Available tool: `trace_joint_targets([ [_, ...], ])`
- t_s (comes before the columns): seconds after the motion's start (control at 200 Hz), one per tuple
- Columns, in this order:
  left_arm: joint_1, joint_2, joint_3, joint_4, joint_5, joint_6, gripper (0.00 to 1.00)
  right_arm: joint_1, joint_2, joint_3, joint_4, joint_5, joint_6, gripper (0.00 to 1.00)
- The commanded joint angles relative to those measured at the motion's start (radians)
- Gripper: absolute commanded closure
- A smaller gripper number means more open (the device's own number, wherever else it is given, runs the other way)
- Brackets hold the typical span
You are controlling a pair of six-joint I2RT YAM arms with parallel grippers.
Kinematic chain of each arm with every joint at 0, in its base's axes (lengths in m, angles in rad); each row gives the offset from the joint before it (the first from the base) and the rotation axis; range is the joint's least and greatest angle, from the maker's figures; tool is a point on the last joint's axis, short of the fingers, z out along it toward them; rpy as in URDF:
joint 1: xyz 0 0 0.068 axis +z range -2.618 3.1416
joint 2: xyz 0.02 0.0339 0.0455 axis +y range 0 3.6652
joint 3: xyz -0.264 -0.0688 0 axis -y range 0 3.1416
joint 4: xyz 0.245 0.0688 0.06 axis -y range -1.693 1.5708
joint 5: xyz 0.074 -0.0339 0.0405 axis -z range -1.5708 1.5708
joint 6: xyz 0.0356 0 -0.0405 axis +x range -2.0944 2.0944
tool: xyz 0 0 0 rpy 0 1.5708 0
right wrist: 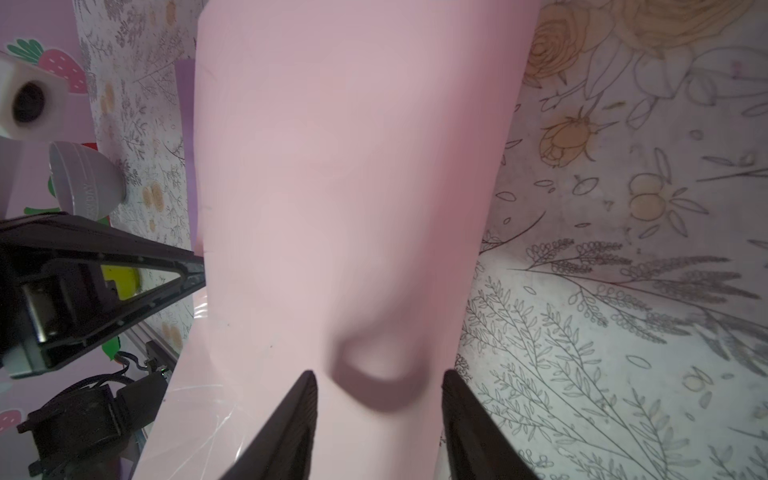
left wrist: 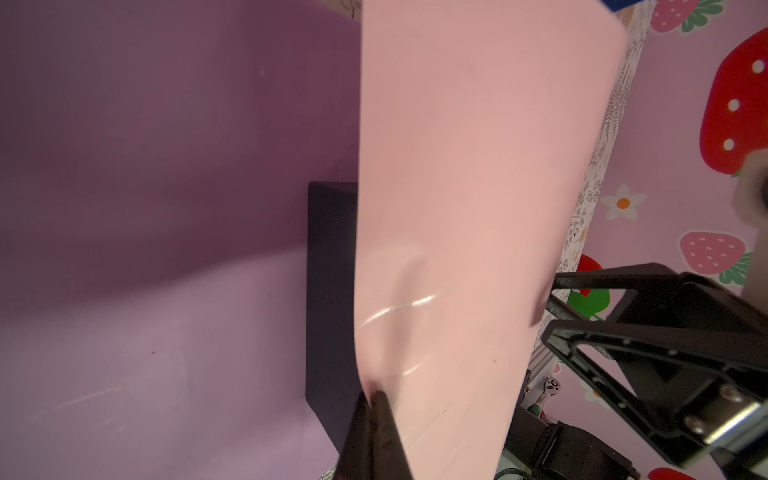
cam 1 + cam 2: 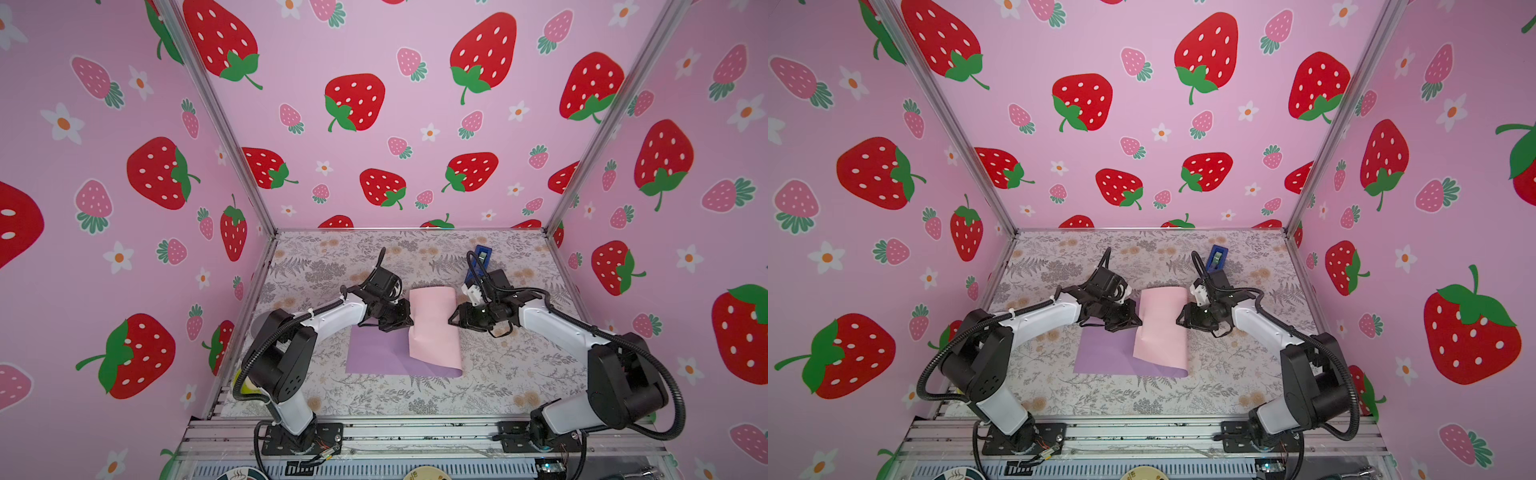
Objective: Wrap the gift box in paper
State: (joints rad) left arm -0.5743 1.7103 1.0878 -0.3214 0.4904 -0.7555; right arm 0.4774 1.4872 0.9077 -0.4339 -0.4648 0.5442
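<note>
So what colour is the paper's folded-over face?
Pale pink; the paper shows it best in the right wrist view.

Left tool [image 2: 372,397] pinched closed, right tool [image 1: 378,376] jaws apart

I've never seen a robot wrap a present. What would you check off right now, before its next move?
1. The gift box under the paper: ok, its black side shows beneath the pink flap.
2. The left gripper shut at the flap's edge: ok.
3. Flap pinched rather than just pressed: cannot tell.
4. The right gripper open: ok.
5. The tape dispenser free, nothing gripping it: ok.
</note>
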Motion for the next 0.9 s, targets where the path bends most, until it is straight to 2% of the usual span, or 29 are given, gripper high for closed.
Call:
trace_joint_targets([
  [0.0,-0.007,0.005,-0.003,-0.028,-0.006,0.01,0.98,-0.002,0.024,-0.026,-0.017,0.007,-0.028,0.53],
  [0.09,-0.006,-0.004,0.006,-0.045,-0.016,0.015,0.96,-0.002,0.04,-0.044,-0.034,0.044,-0.038,0.56],
  [0.12,-0.007,-0.009,0.011,-0.053,-0.025,0.018,0.89,-0.002,0.044,-0.053,-0.038,0.051,-0.039,0.56],
  [0.235,-0.005,-0.051,0.023,-0.086,-0.067,0.028,0.83,-0.002,0.054,-0.075,-0.04,0.06,-0.046,0.57],
  [0.355,-0.005,-0.122,0.037,-0.153,-0.155,0.053,0.74,-0.002,0.051,-0.081,-0.045,0.07,-0.049,0.58],
  [0.535,0.016,-0.227,0.045,-0.326,-0.344,0.122,0.59,-0.002,0.054,-0.079,-0.049,0.071,-0.055,0.58],
  [0.62,0.053,-0.26,0.011,-0.399,-0.416,0.136,0.52,-0.002,0.055,-0.077,-0.052,0.072,-0.056,0.58],
  [0.7,0.1,-0.287,-0.048,-0.421,-0.424,0.145,0.45,-0.002,0.055,-0.078,-0.053,0.072,-0.056,0.58],
  [0.89,0.217,-0.324,-0.204,-0.426,-0.471,0.104,0.35,-0.002,0.053,-0.074,-0.052,0.071,-0.057,0.58],
])
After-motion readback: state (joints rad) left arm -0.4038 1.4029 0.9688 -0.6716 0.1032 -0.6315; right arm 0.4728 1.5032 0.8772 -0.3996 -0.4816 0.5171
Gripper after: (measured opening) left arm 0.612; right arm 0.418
